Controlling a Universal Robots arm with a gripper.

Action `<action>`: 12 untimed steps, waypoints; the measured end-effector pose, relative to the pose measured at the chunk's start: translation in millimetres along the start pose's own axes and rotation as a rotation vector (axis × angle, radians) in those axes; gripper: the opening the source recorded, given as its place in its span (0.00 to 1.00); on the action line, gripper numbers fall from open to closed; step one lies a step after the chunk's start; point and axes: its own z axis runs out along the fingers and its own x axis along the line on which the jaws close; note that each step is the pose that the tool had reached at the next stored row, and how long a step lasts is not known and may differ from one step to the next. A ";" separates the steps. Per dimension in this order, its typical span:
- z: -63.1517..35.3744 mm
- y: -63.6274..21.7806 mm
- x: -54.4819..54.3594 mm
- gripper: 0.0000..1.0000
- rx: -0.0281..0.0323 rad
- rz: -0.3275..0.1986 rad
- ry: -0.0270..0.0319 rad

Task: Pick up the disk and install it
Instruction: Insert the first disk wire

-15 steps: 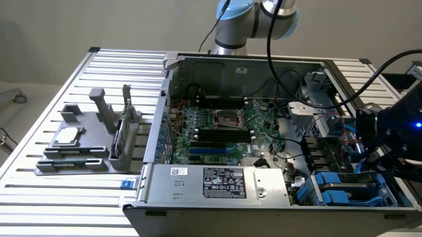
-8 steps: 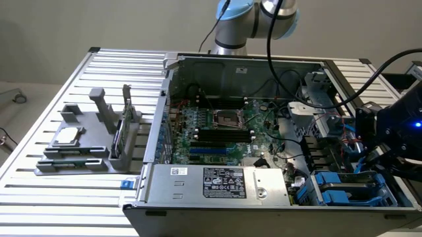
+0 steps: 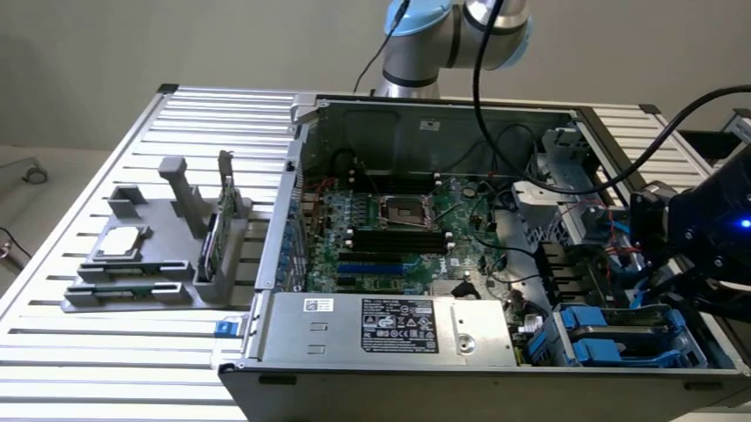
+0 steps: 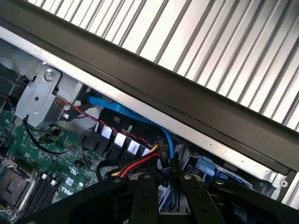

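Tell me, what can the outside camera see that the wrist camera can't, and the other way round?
Exterior view's own: the grey parts stand on the table, the silver power supply and the arm's blue-capped joint. Wrist view's own: red and yellow wires plugged in just ahead of the gripper, and a silver bracket with a round hole. Both: the green motherboard, the computer case and the slatted table.

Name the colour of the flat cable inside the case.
The cable is blue; best in wrist view.
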 end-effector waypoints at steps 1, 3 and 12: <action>0.0 0.0 0.0 0.24 0.0005 -0.007 0.0019; 0.0 0.1 0.0 0.24 0.0014 -0.019 0.0059; 0.0 0.1 0.0 0.16 0.0027 -0.057 0.0207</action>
